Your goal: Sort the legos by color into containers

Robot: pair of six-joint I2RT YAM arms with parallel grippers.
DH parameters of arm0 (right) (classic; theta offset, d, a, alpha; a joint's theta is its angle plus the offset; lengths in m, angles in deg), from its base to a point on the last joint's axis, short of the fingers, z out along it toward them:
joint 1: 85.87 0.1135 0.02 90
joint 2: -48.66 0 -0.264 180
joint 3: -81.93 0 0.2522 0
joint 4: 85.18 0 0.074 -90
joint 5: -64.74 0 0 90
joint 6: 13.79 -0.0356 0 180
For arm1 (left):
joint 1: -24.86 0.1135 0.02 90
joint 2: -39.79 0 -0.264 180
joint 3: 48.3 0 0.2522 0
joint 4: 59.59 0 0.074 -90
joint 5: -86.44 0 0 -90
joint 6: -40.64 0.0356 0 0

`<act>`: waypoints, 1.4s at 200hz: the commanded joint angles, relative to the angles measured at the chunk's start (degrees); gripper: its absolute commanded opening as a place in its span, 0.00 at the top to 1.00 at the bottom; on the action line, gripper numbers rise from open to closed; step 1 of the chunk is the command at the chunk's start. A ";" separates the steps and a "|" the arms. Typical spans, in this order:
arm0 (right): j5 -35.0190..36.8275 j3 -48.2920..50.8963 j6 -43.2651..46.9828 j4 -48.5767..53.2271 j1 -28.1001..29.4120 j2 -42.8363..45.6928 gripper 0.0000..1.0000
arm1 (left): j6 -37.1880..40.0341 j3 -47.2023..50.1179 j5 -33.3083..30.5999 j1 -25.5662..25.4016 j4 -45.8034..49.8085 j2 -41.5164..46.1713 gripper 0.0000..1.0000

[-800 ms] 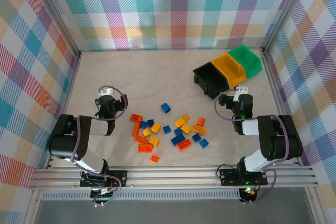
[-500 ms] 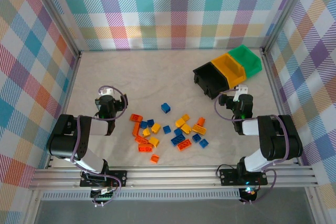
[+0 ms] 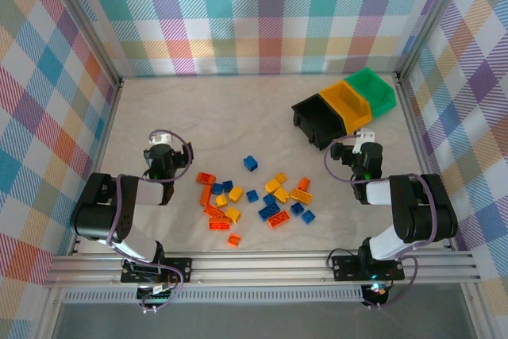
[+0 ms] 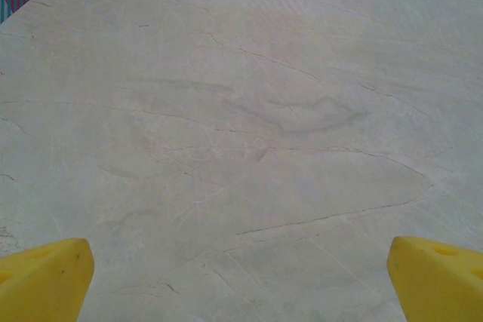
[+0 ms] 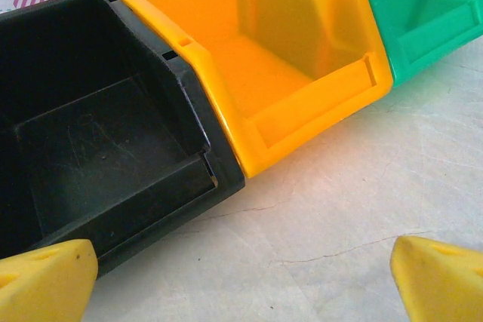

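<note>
Several blue, yellow and orange-red legos [image 3: 252, 194] lie scattered on the table between the two arms; one blue brick [image 3: 251, 163] sits apart at the far side. The containers stand in a row at the back right: black bin [image 3: 316, 121], yellow bin [image 3: 349, 103], green bin [image 3: 374, 90]. All three look empty. My left gripper [image 3: 161, 151] rests left of the pile, open over bare table [image 4: 241, 277]. My right gripper [image 3: 363, 147] is open just in front of the black bin [image 5: 189, 73] and yellow bin [image 5: 317, 88], with nothing between its fingers [image 5: 241, 277].
Aluminium frame posts and checkered walls enclose the table [image 3: 222, 117]. The green bin [image 5: 423, 13] sits close to the right wall. Bare tabletop stretches across the back left and centre, beyond the bricks.
</note>
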 commanded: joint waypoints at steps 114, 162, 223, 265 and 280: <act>19.89 -16.31 -14.70 39.36 2.05 11.96 0.00 | -21.19 -5.36 -20.09 -0.96 13.88 16.66 0.00; 12.34 -15.71 -38.67 47.46 -1.98 19.43 0.00 | -48.73 -16.59 -13.85 5.00 44.47 19.94 0.00; -9.67 -21.60 -29.48 45.42 -5.27 14.12 0.00 | -51.29 -13.32 3.37 6.73 32.73 21.77 0.00; -13.05 -40.11 -18.82 63.61 -4.23 0.03 0.07 | -41.43 -24.24 9.08 -1.87 48.63 18.51 0.08; -13.22 -42.89 -17.01 64.24 -3.66 -3.85 0.08 | -41.30 -25.14 11.40 -4.25 52.11 17.18 0.15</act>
